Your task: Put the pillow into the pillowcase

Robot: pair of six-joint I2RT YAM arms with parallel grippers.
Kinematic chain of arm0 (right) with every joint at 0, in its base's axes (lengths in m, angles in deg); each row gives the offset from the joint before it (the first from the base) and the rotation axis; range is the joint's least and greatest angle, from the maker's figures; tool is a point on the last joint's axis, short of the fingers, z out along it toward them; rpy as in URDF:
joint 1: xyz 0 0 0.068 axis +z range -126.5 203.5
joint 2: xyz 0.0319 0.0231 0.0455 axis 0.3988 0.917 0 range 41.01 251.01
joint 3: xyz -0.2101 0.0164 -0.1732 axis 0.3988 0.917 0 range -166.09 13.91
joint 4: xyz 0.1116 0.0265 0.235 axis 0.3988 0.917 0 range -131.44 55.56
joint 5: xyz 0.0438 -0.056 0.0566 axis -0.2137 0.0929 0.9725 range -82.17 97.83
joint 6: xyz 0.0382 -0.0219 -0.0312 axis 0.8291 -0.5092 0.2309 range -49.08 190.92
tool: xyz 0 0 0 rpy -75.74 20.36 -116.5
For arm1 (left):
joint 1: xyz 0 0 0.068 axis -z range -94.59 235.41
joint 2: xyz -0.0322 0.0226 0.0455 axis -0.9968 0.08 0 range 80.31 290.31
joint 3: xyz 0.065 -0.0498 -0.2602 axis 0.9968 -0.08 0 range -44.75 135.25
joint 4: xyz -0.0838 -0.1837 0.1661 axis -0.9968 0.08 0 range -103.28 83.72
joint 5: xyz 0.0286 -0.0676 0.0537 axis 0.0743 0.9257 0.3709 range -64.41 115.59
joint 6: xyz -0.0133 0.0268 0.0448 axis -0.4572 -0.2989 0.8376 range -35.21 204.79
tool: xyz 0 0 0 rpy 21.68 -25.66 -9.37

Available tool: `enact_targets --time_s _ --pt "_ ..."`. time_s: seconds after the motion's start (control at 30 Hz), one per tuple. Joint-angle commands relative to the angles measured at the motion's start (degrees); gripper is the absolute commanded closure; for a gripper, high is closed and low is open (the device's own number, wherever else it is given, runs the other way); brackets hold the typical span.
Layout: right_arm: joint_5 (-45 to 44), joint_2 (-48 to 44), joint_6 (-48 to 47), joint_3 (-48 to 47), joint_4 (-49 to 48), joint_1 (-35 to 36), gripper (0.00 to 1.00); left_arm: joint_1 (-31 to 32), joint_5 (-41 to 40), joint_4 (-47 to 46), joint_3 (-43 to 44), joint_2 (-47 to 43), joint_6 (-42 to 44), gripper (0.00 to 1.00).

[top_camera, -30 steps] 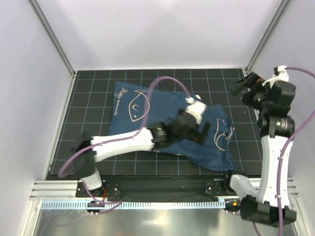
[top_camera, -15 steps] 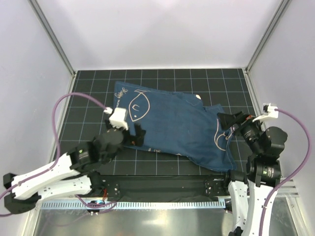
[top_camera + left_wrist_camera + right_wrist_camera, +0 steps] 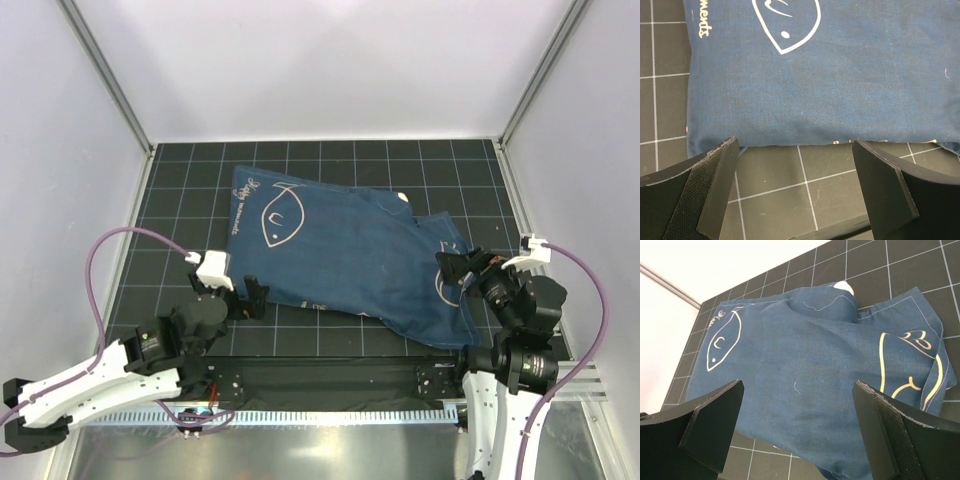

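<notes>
The navy pillowcase (image 3: pixel 340 250) with white fish drawings lies bulging on the black gridded mat (image 3: pixel 180 200). The pillow is inside it; only a small white corner (image 3: pixel 402 197) pokes out at the far edge, and the right wrist view shows that corner (image 3: pixel 844 286) too. My left gripper (image 3: pixel 245 298) hovers open just off the case's near left edge, with bare mat between its fingers (image 3: pixel 715 185). The case's hem (image 3: pixel 805 85) lies right ahead of them. My right gripper (image 3: pixel 462 268) is open by the case's right end, its fingers (image 3: pixel 890 435) spread above the blue fabric (image 3: pixel 805 360).
White walls enclose the mat on the left, back and right. A metal rail (image 3: pixel 330 412) and the arm bases run along the near edge. Purple cables (image 3: pixel 110 260) loop off both wrists. Bare mat shows to the left of the case and behind it.
The left arm has pulled back off the pillowcase to the near left. The right arm has swung down from the back right to the case's right end. Both grippers stay open.
</notes>
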Motion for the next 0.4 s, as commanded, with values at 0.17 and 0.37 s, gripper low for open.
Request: enact_targets --time_s 0.17,0.37 --pt "2.16 3.14 -1.24 0.29 -1.80 0.00 0.02 -0.02 -0.90 -3.80 -2.97 -7.23 -0.48 0.00" --pt "2.26 3.59 -0.54 0.82 -2.33 0.00 0.01 -0.02 -1.16 -3.89 -3.15 -6.45 -1.01 0.00"
